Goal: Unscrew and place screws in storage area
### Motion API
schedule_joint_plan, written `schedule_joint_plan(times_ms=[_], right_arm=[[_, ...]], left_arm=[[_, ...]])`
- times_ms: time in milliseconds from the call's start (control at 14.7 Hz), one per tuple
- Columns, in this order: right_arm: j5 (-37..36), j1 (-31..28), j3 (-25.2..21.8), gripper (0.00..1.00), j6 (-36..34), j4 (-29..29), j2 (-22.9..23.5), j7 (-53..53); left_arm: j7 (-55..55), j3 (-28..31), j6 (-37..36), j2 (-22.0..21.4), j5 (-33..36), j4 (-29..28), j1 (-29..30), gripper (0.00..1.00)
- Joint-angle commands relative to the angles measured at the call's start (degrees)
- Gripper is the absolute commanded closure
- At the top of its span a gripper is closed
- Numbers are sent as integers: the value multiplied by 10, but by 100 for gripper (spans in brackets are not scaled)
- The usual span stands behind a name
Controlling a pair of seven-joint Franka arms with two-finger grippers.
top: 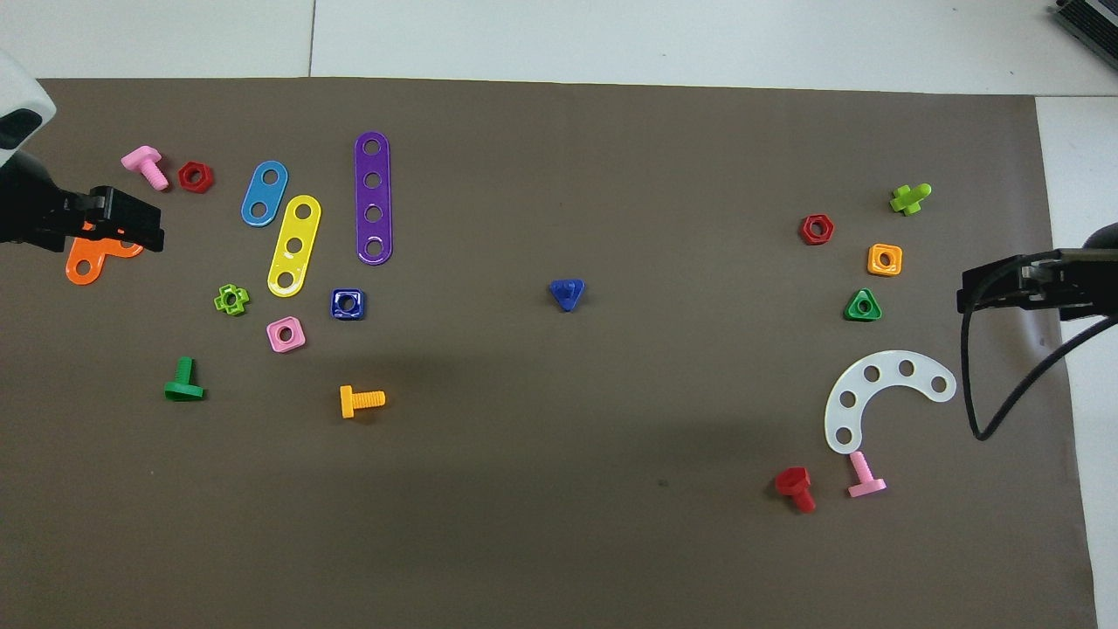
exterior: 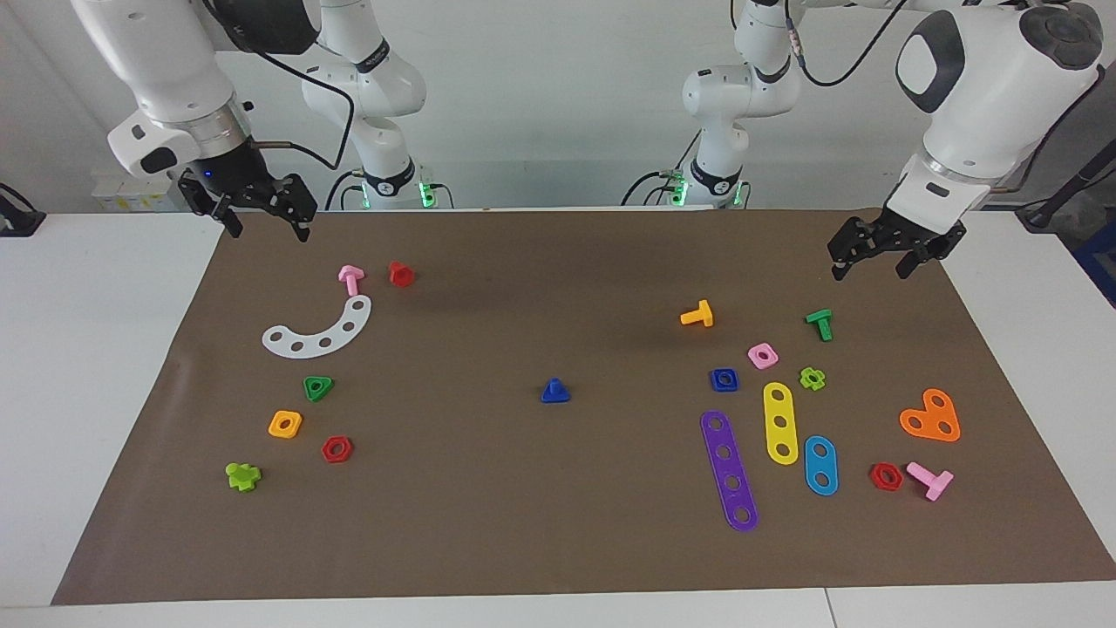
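The royal-blue bolt with a triangular head (exterior: 555,392) stands alone on its head at the middle of the brown mat (exterior: 523,523); it also shows in the overhead view (top: 567,293). The royal-blue square nut (exterior: 724,379) lies apart from it toward the left arm's end, beside the yellow strip (exterior: 781,422); the overhead view shows the nut too (top: 348,303). My left gripper (exterior: 872,266) hangs open and empty in the air over the mat's corner at its own end (top: 131,229). My right gripper (exterior: 268,231) hangs open and empty over the mat's other end (top: 983,293).
Toward the left arm's end lie purple (exterior: 729,471), yellow and light-blue (exterior: 820,465) strips, an orange heart plate (exterior: 931,416), and pink, green, orange and red pieces. Toward the right arm's end lie a white curved strip (exterior: 318,331), a green triangular nut (exterior: 318,387) and more small pieces.
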Motion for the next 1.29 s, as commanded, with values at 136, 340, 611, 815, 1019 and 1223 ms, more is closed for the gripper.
schedule_joint_plan(times_ms=[136,340,611,815,1019,1223], right_arm=[[9,37,11,0,127,-62,-7,1],[13,109,11,0,144,-34,49,101],[10,211,12,0,214,37,166,236],[5,251,12,0,273,87,257,275],[-1,294,10,0,326,140,350,343],[-23,300,11,0,336,170,392,348]], left_arm=[[3,-3,14,-21,-1,-28,6,0],[3,-4,14,-21,-1,-28,6,0],[4,-4,16,-21,-1,-29,7,0],[5,-4,16,-21,-1,-29,7,0],[5,-3,16,-21,-1,-29,8,0],[3,-3,13,-21,-1,-29,10,0]])
